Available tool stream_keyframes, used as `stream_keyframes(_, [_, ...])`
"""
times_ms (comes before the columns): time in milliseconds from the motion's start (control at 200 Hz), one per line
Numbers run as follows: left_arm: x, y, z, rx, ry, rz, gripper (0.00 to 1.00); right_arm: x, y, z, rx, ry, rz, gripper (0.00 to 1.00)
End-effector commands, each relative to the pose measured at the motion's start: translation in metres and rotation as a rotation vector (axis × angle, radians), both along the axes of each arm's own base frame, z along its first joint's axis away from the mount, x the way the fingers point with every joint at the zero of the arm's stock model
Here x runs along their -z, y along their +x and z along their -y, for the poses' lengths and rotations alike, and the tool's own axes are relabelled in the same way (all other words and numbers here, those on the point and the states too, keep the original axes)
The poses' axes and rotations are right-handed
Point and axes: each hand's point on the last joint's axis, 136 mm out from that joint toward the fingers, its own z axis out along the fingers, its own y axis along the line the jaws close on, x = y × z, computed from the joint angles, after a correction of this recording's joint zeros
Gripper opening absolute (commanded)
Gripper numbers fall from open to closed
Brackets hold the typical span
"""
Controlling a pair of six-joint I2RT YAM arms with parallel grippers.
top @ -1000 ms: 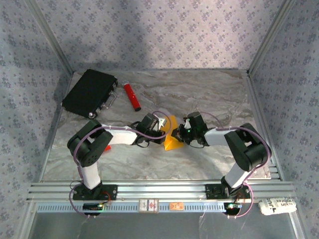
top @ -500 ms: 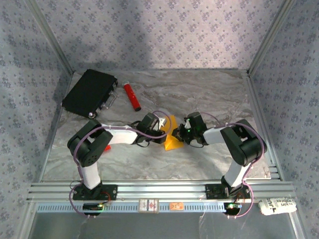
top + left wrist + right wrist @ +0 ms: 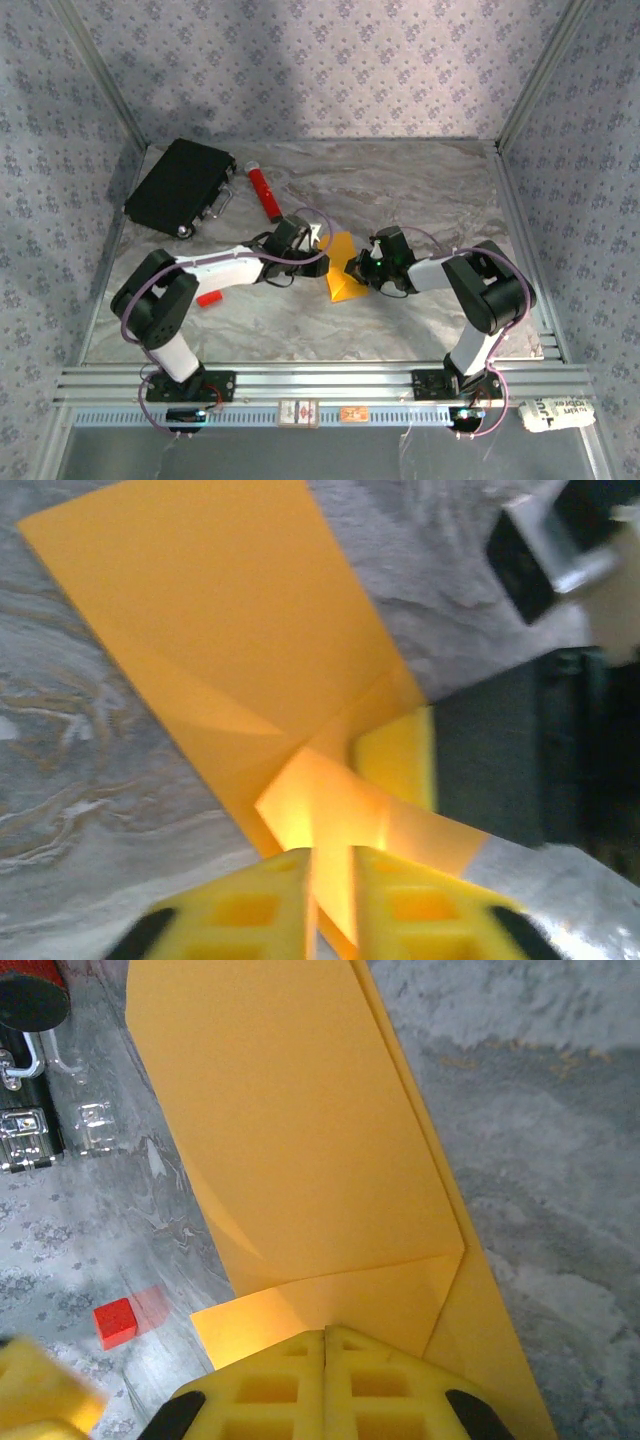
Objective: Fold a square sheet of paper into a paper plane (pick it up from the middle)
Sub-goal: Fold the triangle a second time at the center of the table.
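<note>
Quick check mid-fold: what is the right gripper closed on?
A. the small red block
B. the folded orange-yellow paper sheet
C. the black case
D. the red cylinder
B: the right gripper pinches the near edge of the folded orange-yellow paper sheet, its jaws pressed together, in the right wrist view.

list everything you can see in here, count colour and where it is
square sheet of paper: one, orange-yellow, partly folded, mid-table between the two grippers
black case: one, black, back left of the table
red cylinder: one, red, at the back, just right of the case
small red block: one, red, left of the paper by the left arm
white packet: one, white with print, near right corner
aluminium rail: one, silver, along the near edge
table: one, grey marble pattern
left gripper: one, yellow fingers, slightly open above the paper
right gripper: one, yellow fingers, shut on the paper
</note>
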Motion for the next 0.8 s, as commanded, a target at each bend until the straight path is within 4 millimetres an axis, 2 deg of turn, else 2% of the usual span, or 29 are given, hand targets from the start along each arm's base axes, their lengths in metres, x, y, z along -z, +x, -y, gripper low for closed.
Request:
stream_keyframes(0, [-0.024, -0.02, 0.023, 0.072, -0.125, -0.082, 0.05, 0.032, -0.02, 0.02, 0.049, -0.104, -0.106, 0.0])
stream_keyframes(110, [-0.027, -0.037, 0.04, 0.123, -0.194, -0.189, 0.0, 0.033, -0.02, 0.02, 0.048, -0.104, -0.109, 0.0])
stream_keyframes(250, [-0.015, -0.049, 0.051, 0.133, -0.22, -0.312, 0.0, 0.032, -0.02, 0.019, 0.048, -0.103, -0.109, 0.0])
stream_keyframes(355, [-0.006, -0.054, 0.058, 0.157, -0.207, -0.335, 0.0, 0.033, -0.02, 0.019, 0.046, -0.103, -0.108, 0.0])
stream_keyframes(530, [0.011, -0.053, 0.06, 0.141, -0.16, -0.352, 0.0, 0.033, -0.021, 0.019, 0.045, -0.104, -0.109, 0.0])
stream_keyframes(795, [0.025, -0.049, 0.062, 0.128, -0.134, -0.365, 0.0, 0.034, -0.023, 0.021, 0.046, -0.106, -0.112, 0.0])
